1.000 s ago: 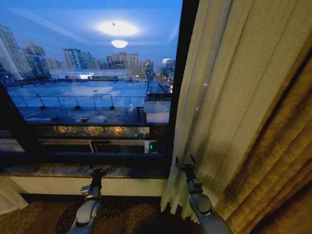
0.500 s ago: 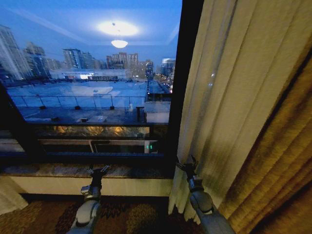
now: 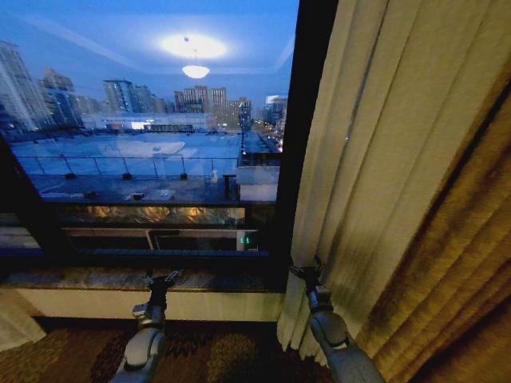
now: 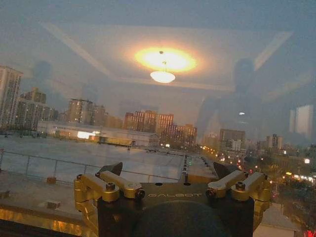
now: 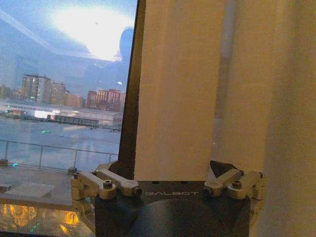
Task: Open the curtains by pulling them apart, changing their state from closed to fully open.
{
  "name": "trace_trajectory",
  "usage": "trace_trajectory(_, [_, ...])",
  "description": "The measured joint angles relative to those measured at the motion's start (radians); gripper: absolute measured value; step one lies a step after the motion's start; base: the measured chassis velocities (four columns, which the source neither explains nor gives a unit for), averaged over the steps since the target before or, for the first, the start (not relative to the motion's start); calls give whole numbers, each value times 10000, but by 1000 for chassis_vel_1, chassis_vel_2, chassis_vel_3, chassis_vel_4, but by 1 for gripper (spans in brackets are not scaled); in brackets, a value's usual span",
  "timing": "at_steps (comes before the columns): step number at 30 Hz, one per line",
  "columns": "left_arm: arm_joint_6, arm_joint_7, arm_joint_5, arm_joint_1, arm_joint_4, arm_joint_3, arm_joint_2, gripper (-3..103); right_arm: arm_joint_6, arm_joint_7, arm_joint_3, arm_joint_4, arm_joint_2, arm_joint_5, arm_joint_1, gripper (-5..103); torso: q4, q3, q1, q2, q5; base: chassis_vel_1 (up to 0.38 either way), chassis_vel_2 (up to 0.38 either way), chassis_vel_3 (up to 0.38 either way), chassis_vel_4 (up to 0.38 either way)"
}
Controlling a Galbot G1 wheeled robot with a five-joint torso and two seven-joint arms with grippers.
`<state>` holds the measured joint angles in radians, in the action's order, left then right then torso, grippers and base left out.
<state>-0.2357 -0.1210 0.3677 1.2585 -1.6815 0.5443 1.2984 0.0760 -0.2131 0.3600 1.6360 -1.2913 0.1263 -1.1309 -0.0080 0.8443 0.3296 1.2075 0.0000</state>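
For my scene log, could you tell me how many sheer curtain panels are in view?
2: right panel bunched beside the right pincer; a left panel's hem at the lower-left edge, mostly hidden.

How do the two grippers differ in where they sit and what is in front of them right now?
The left gripper hangs before the bare window, apart from any fabric; the right gripper is at the edge of the sheer curtain. The left wrist view faces glass and city; the right wrist view faces the sheer curtain's pleats beside the dark window frame. Both are open, point forward and hold nothing.
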Motion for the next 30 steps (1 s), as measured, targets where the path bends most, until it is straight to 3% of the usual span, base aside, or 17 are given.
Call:
trace_trajectory(15, [-1, 1, 0, 0, 0, -1, 0, 100, 15, 0, 4, -10, -1, 0, 1, 100, -1, -1, -1, 0, 0, 117, 91, -119, -96])
trace_trajectory(30, [0, 1, 0, 0, 0, -1, 0, 100, 25, 3, 2, -12, -3, -1, 1, 100, 0, 0, 0, 0, 0, 299, 321, -306, -316])
